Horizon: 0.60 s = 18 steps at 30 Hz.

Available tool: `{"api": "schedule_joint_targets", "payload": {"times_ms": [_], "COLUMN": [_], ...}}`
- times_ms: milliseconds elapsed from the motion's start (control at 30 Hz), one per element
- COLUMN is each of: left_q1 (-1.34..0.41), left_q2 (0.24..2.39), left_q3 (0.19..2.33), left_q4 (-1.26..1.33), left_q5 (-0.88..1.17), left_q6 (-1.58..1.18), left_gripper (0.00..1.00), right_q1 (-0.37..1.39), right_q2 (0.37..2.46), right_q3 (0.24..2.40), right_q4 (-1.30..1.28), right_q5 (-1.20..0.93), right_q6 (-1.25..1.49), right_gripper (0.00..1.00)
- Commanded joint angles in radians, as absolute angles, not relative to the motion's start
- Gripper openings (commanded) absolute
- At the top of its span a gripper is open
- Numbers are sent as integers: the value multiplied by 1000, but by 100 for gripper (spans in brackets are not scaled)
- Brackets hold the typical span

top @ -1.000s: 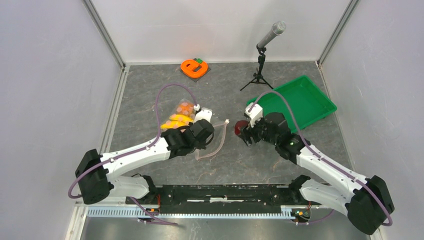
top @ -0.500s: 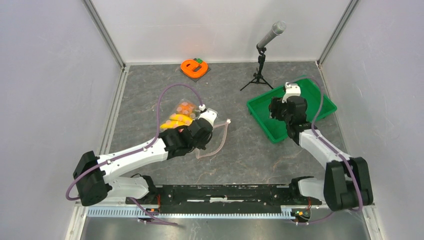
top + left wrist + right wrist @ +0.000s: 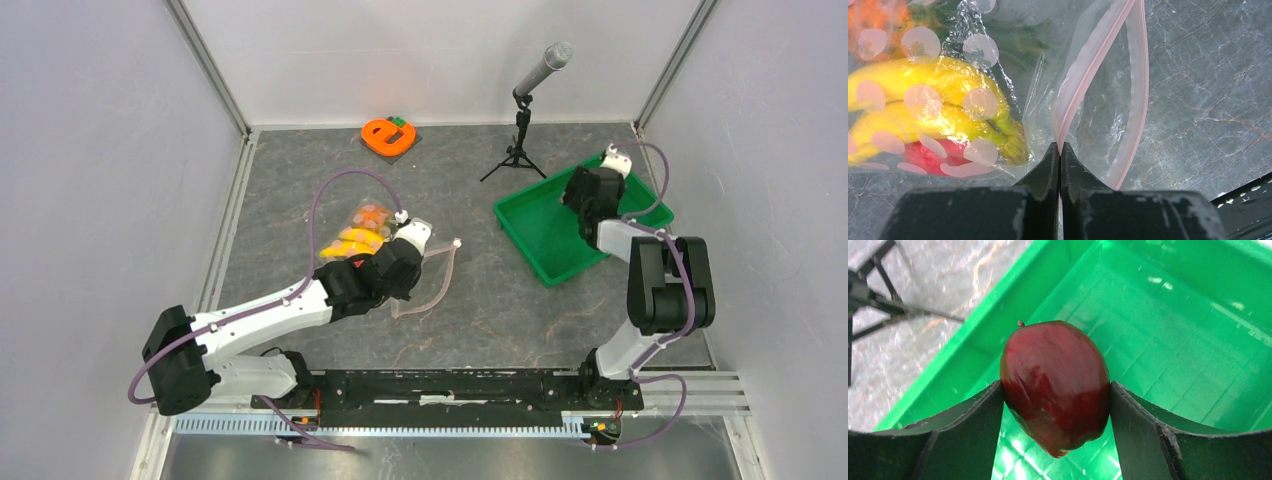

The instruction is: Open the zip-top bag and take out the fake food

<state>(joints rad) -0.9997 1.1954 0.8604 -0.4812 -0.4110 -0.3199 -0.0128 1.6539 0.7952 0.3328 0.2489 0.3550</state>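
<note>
The left gripper (image 3: 1059, 150) is pinching the zip-top bag (image 3: 362, 228) by its pink zip strip (image 3: 1083, 85), jaws fully closed on it; the left wrist view is showing this grip. The one bag is lying left of centre on the table (image 3: 480, 300), holding three pieces of fake food (image 3: 963, 100): banana bunch (image 3: 923, 117), red apple (image 3: 930, 156), orange pineapple (image 3: 873, 20). Only the right wrist view is showing the right gripper (image 3: 1055, 390) clamping one maroon fruit (image 3: 1055, 370), jaws spread to its width, over the single green tray (image 3: 1173, 330).
</note>
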Motion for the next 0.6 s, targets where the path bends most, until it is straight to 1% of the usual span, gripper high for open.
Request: {"api": "schedule_joint_targets", "payload": {"times_ms": [0,67,167,367,567], "left_q1": [-997,-997,-996,-996,-996], "left_q2": [1166,1164,1160,1153,1154], "left_q3": [856,855,853,847,847], "left_q4": [-439,-439,-438,-436,-430], "left_q5": [-408,-405,-403,-392,-379], "left_q6": [-278,-278,-275,-278,-282], "left_gripper": [2,2,2,2,2], "right_q1": [-41,-42,-43,-48,-46], "right_q2": [1689,1699,1699,1653,1553], "right_q3": [906,932,941,898,844], "right_q4": [395,372,349,345,328], "right_q5": [284,275,257,253,183], "right_q6": [352,334,315,289,288], "right_gripper": [76,83,88,90,91]}}
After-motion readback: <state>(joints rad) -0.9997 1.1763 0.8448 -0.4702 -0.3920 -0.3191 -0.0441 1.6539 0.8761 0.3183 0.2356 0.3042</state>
